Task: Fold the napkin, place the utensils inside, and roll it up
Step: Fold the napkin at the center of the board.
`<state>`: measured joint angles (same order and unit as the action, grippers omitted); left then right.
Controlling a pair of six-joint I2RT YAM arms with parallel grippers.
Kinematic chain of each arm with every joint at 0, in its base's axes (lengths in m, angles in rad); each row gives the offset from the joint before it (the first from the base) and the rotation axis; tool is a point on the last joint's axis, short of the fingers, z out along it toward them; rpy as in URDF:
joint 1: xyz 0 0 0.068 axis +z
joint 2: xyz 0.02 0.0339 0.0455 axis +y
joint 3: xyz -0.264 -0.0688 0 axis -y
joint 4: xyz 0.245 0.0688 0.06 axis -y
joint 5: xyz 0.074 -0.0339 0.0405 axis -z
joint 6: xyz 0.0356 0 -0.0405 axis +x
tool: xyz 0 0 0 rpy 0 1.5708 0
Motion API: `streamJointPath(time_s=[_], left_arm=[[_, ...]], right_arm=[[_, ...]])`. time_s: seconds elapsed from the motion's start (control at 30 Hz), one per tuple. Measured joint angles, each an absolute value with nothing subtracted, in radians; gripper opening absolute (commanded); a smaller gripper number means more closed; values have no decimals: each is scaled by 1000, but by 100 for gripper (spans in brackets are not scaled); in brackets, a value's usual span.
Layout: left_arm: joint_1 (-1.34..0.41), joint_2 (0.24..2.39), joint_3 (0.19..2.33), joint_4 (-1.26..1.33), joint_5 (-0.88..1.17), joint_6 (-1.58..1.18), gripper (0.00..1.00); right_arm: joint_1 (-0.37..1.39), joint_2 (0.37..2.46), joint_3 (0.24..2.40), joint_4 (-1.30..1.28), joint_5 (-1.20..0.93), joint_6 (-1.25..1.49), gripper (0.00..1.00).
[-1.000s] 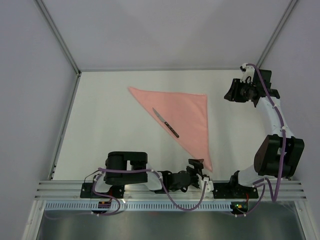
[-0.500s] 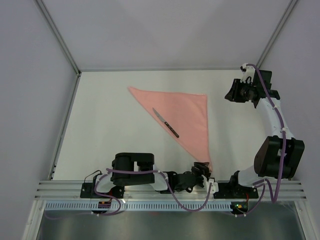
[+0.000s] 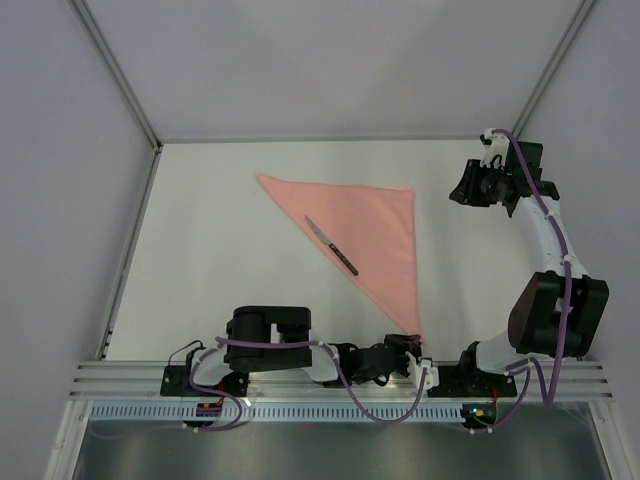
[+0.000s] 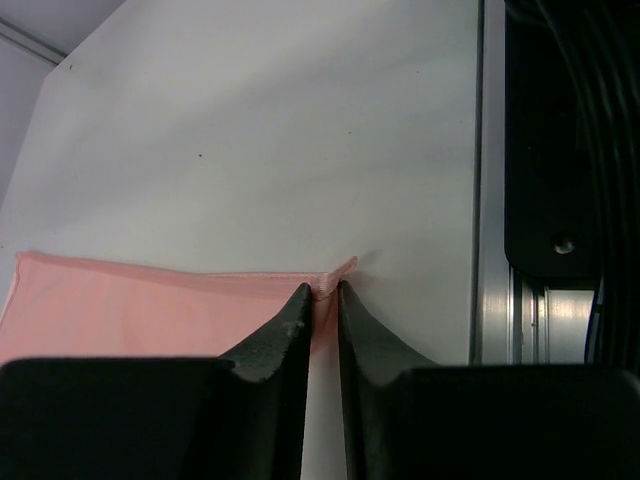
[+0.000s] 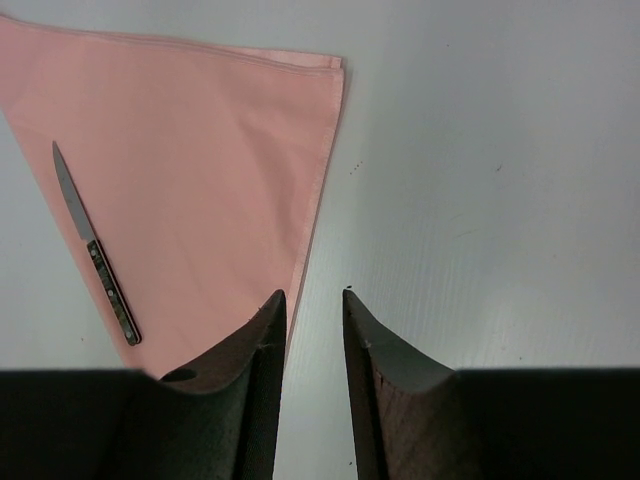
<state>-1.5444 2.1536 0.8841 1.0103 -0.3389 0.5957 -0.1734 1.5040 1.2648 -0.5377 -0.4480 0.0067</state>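
Left tool [image 4: 320, 290] sits low at the near tip of the napkin [image 3: 370, 225], its jaws drawn in to a narrow slit with the pink corner between the fingertips. Whether the pads already bite the cloth cannot be told. The step in hand looks like taking this corner to fold or start rolling the triangle over the knife [image 3: 331, 246]. To do it well, the pinch should catch both layers of the folded corner and not only the top one. The lift should be kept shallow and carried toward the far-left corner of the surface [image 3: 220, 250], slowly enough that the knife is not dragged off the long edge where it lies. The napkin spreads as a flat triangle from that tip by the near edge, right of the middle, up toward the far edge. The left arm lies stretched along the near edge, forearm almost level, wrist close to the rail. Right tool [image 5: 312, 295] hangs partly open and empty, near the right edge toward the far right corner. It sits beside the napkin's right side, its arm bent up high from the near right base.
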Motion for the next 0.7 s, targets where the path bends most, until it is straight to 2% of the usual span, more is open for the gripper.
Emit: streamJointPath(time_s=[0.03, 0.07, 0.13, 0.47, 0.7], left_arm=[[-1544, 2154, 887, 1003, -339, 596, 20], [-1544, 2154, 891, 995, -338, 596, 11], [-1544, 2154, 898, 983, -339, 595, 3], [-1517, 2122, 925, 911, -327, 473, 2], [-1321, 1954, 921, 840, -247, 122, 2]], right_arm=[[-173, 1504, 1265, -538, -448, 7, 34], [-173, 1504, 1265, -538, -448, 7, 34], [-173, 1504, 1264, -538, -448, 7, 34], [-173, 1504, 1264, -538, -448, 7, 34], [-173, 1504, 1264, -538, -450, 7, 34]])
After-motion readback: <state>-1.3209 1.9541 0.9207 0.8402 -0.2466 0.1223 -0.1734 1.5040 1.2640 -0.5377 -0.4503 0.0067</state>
